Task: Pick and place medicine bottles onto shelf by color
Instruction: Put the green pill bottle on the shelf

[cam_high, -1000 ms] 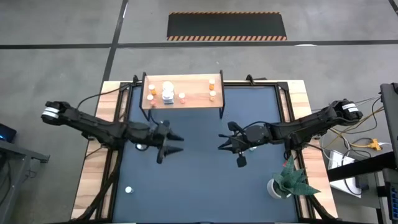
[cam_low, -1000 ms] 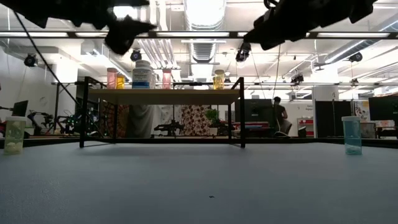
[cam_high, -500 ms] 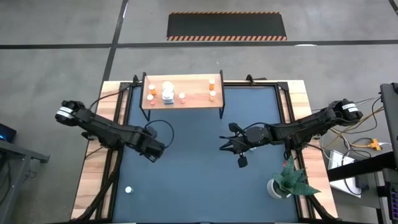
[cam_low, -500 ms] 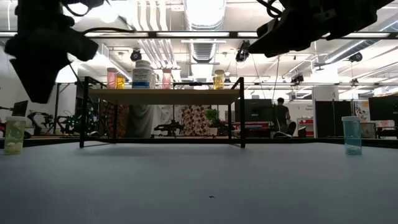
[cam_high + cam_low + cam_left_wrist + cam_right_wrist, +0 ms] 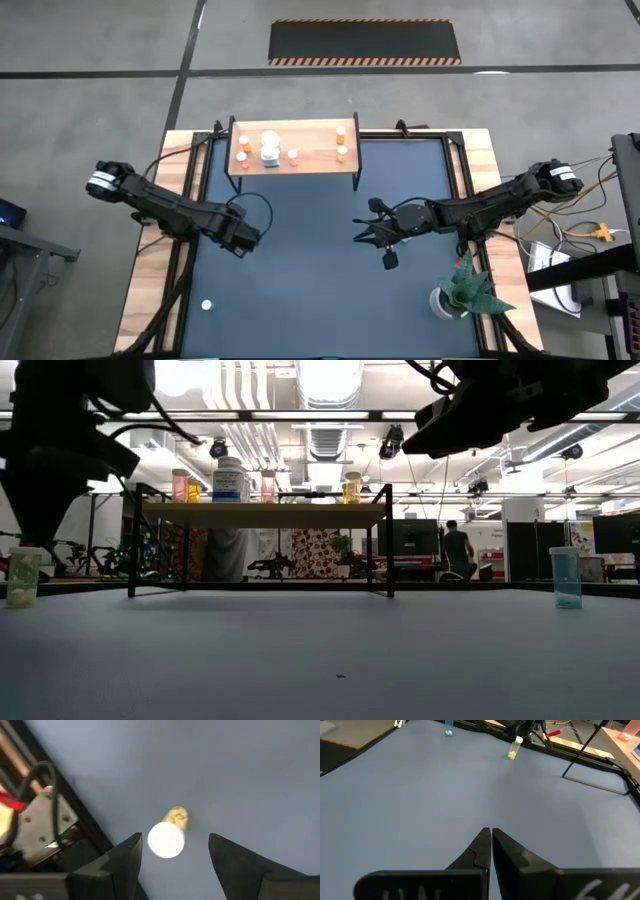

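Note:
A small bottle [image 5: 169, 832] with a white cap and a yellowish body stands upright on the dark mat near the table's left side; the low view shows this bottle [image 5: 22, 576] too. My left gripper [image 5: 175, 840] points down right above it, open, one finger on each side of the cap and clear of it. My right gripper [image 5: 491, 834] hangs shut over the mat's middle [image 5: 357, 233], holding nothing. The wooden shelf [image 5: 300, 158] at the far edge carries several bottles, orange, pink and a large white one [image 5: 229, 478].
A white-capped bottle [image 5: 207, 305] stands near the front left corner. The low view shows a bluish bottle [image 5: 566, 577] at the right. A white pot with a green plant [image 5: 462, 290] stands at the front right. Black cables and frame bars run along the mat's left edge [image 5: 45, 810].
My left gripper has swung from pointing level toward the table's right to pointing straight down. It has drawn back toward the left edge and sunk over the yellowish bottle, staying open. The bottle has not moved.

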You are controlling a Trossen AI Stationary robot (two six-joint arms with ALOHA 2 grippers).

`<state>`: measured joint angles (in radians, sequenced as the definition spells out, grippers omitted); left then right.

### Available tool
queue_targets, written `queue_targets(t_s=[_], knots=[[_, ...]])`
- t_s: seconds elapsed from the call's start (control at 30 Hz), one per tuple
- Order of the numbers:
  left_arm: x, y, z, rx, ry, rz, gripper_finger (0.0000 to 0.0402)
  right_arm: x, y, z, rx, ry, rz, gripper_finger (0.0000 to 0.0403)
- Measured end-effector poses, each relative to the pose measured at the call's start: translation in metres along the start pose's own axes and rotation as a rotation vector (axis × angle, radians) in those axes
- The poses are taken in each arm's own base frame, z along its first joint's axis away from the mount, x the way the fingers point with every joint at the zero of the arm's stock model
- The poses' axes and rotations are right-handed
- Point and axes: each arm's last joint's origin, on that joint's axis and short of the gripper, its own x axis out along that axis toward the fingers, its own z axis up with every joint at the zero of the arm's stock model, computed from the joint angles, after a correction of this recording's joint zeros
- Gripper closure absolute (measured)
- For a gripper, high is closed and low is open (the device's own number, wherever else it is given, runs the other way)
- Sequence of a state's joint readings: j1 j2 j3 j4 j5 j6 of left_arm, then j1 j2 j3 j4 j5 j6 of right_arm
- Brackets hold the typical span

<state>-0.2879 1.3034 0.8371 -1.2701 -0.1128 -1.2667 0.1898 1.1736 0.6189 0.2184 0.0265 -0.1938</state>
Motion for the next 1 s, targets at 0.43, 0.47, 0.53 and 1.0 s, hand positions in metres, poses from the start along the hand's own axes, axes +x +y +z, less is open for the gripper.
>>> queue_targets(t_s=[0.43, 0.47, 0.53, 1.0], knots=[[0.023, 0.007, -0.005, -0.003, 0.008, -0.014, 0.0207, 0.000, 0.000, 0.000, 0.011, 0.000, -0.001, 0.0394], [0.023, 0.007, -0.005, -0.002, 0.008, -0.013, 0.0217, 0.000, 0.000, 0.000, 0.013, 0.000, -0.001, 0.0394], [0.023, 0.006, -0.005, 0.001, 0.008, -0.015, 0.0241, 0.000, 0.000, 0.000, 0.013, -0.001, -0.001, 0.0394], [0.002, -0.005, -0.001, 0.012, 0.037, -0.130, 0.0290, -0.001, 0.000, -0.003, 0.004, 0.032, 0.005, 0.0394]])
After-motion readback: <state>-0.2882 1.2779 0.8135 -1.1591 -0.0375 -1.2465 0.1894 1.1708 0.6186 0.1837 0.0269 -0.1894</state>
